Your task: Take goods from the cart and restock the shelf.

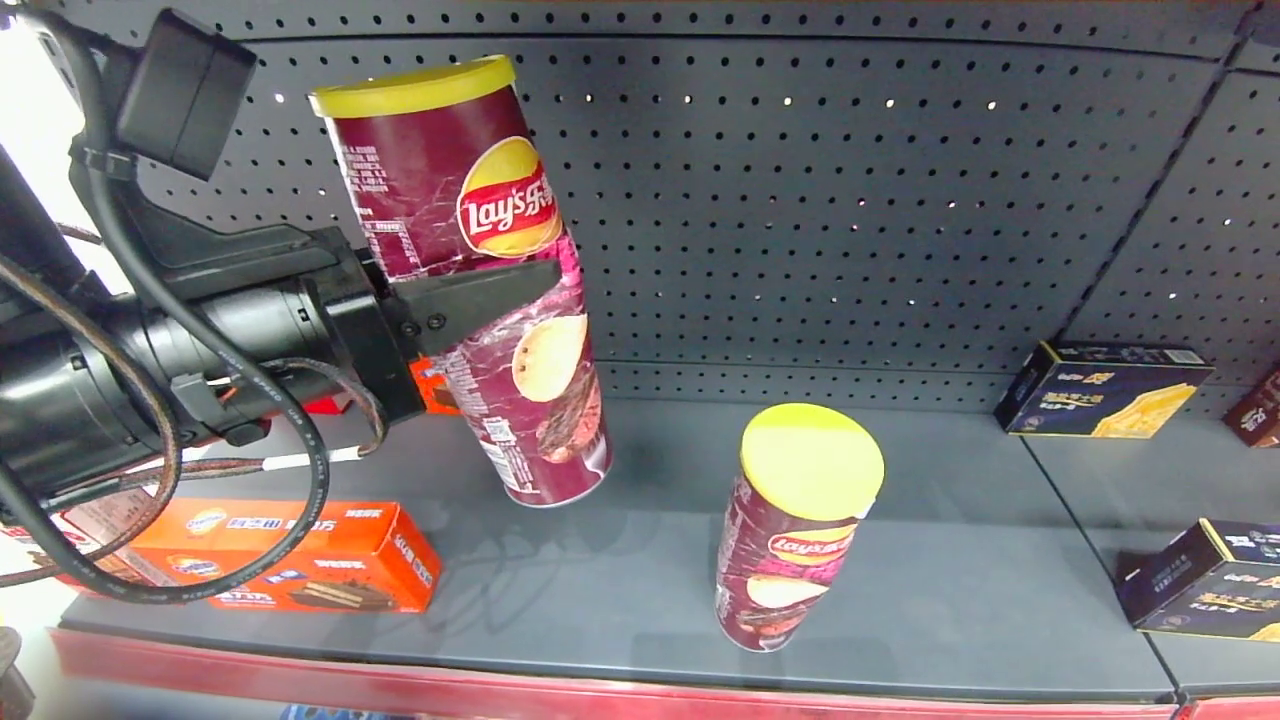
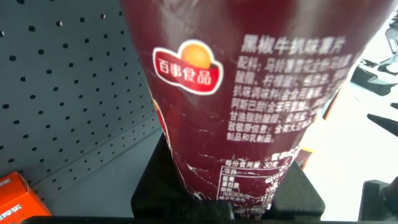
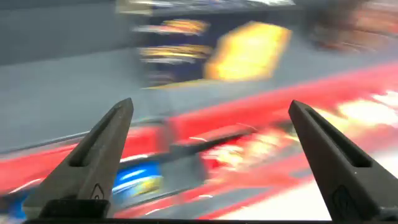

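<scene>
Looking down from the head, the landmark is the standing can [image 1: 797, 525], upright with its yellow lid up near the front of the shelf [image 1: 950, 610]. The held can [image 1: 450, 180], its twin, hangs to the robot's left of the standing can and further back, toward the pegboard [image 1: 850, 200]. The left jaws pinch it across the middle. Its long axis is tilted: the lid leans away from the standing can and the bottom swings toward it, seemingly well clear of the shelf board. To my eye it needs righting before it goes down, on the bare patch between the standing can and the orange box [image 1: 290, 555] further left. Two dark boxes [image 1: 1100, 390] sit on the standing can's other side. From the left wrist, the held can [image 2: 249, 93] runs straight out from the left jaws, which clamp its middle, with a corner of the orange box [image 2: 15, 196] off to one side. From the right wrist, the right jaws are spread wide with nothing between them. A blurred dark box [image 3: 217, 53] lies beyond, so the left arm [image 1: 200, 340] is plainly the one placed for this can.
</scene>
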{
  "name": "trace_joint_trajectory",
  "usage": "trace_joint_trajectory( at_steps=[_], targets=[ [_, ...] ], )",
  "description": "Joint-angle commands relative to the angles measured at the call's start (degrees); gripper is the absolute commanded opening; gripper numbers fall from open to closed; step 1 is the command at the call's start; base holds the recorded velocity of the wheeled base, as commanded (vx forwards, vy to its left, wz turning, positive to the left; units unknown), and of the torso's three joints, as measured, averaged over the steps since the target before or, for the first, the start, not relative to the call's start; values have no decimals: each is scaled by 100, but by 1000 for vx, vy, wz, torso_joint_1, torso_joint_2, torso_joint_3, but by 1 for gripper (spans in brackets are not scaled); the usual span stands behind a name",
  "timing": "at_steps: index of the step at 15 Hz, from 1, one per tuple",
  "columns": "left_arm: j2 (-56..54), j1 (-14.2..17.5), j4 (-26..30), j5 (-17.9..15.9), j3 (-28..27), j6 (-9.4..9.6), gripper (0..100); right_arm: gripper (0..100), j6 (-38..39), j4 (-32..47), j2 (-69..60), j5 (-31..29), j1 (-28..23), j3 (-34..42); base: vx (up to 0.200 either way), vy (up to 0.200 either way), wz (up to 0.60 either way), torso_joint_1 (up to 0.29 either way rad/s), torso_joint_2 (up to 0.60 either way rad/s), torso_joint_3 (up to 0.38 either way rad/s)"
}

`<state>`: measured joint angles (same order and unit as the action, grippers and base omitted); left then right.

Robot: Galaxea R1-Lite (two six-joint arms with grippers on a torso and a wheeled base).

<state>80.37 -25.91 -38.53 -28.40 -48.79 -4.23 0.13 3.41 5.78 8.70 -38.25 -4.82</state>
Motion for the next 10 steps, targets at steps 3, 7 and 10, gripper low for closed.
trace_joint_trajectory(
  at_steps=[3, 7, 10],
  targets=[
    [-57, -2, -5, 10, -17, 1, 0, 100, -13, -95, -578, -730, -446, 227, 0, 0, 0, 0, 0, 0],
    [-57, -2, -23, 10, -26, 1, 0, 100, 4, -104, -578, -914, -1808, 227, 0, 0, 0, 0, 0, 0],
    [-74, 7, -23, 10, 27, 1, 0, 100, -5, -104, -578, -1125, -1826, 227, 0, 0, 0, 0, 0, 0]
  ],
)
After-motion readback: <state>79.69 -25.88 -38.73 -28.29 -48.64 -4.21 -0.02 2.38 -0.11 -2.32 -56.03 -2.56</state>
